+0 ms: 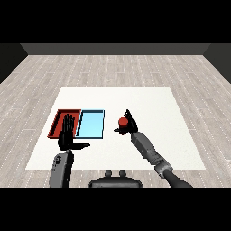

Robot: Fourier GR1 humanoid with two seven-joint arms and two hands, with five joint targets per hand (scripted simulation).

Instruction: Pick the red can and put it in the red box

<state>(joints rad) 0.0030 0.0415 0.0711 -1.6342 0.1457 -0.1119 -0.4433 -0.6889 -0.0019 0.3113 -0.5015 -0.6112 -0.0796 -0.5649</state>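
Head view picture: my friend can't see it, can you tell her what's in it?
The robot's right hand curls round a red can above a white table, to the right of two trays. The red tray and light blue tray lie side by side, and the left hand hovers open over the red tray's near edge.

There is one view only, from the robot's head, set above the near edge of the table (pixel 149 97) and looking down and forward across it. It stands far enough back to take in the whole white tabletop, with grey plank floor (pixel 113 67) around it and a dark wall beyond at the far side. The left hand (pixel 66 135) comes in from the lower left corner and the right hand (pixel 130 125) from the lower right. The red tray (pixel 57 121) and blue tray (pixel 91 124) lie left of centre.
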